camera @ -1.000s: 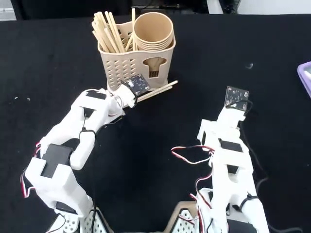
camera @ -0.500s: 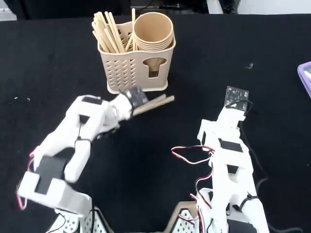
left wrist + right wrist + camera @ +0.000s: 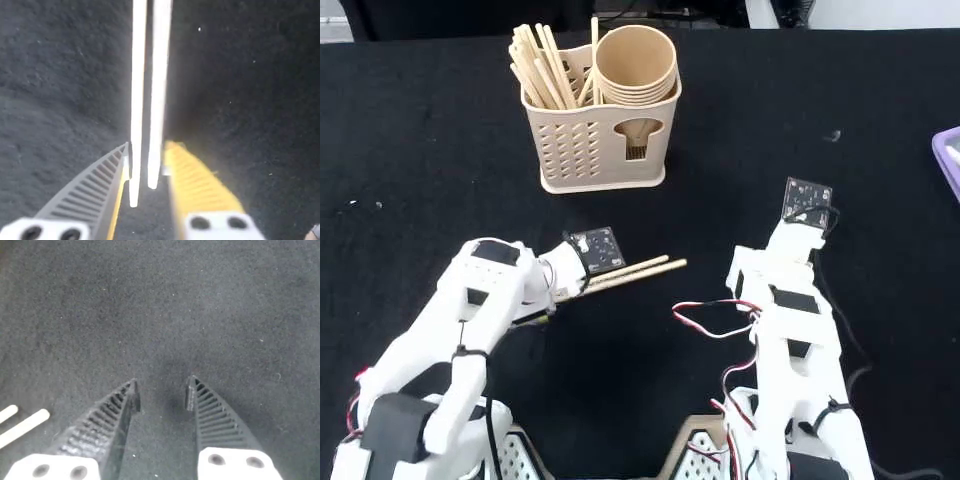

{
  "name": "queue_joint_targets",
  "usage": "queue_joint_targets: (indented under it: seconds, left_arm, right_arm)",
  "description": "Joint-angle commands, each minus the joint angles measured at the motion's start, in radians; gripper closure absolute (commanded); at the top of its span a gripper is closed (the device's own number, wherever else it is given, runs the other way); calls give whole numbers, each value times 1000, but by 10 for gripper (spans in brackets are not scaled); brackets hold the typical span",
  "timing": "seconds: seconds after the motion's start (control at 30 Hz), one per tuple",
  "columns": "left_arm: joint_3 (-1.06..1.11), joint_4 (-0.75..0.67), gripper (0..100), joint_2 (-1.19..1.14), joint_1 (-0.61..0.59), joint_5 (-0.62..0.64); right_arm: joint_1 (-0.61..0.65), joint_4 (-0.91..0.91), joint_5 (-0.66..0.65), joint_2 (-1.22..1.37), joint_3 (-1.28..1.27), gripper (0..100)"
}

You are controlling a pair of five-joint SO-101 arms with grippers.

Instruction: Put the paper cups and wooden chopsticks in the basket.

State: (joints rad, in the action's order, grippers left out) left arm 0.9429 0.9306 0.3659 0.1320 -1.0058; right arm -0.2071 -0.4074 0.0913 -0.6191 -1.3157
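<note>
A pair of wooden chopsticks sits in front of the basket and well apart from it. The pair runs side by side, and the near ends lie between the left jaws, which are opening around them. In the left wrist view the two sticks reach straight out from between the jaws over the black bench. Whether their far ends rest on the cloth or hang just above it is hard to tell.

The basket stands upright at the far side of the bench. It holds a nested stack of paper cups in one half and a bundle of other chopsticks leaning in the other.

The left arm slants in from the near corner. The right arm stands beside it, its right jaws released and spread over bare cloth, with the pair's far ends near them. A purple object pokes in at the bench's right edge.
</note>
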Motion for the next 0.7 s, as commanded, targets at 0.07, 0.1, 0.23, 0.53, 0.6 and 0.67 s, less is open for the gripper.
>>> queue_joint_targets:
  seconds: [0.07,0.1,0.23,0.53,0.6,0.67]
  left_arm:
    - [-65,-5,848,25,56,-11]
    - [-81,-5,852,25,70,-9]
    - [-105,-61,851,23,162,124]
    - [-269,-69,851,-265,193,209]
    - [-361,12,855,-341,193,209]
    - [-437,69,855,-399,193,209]
  right_arm:
    - [15,25,2,-24,41,839]
    - [15,25,2,-24,41,839]
    - [15,25,2,-24,41,839]
    - [11,25,2,-24,38,839]
    - [12,25,2,-24,38,839]
    - [12,25,2,-24,38,839]
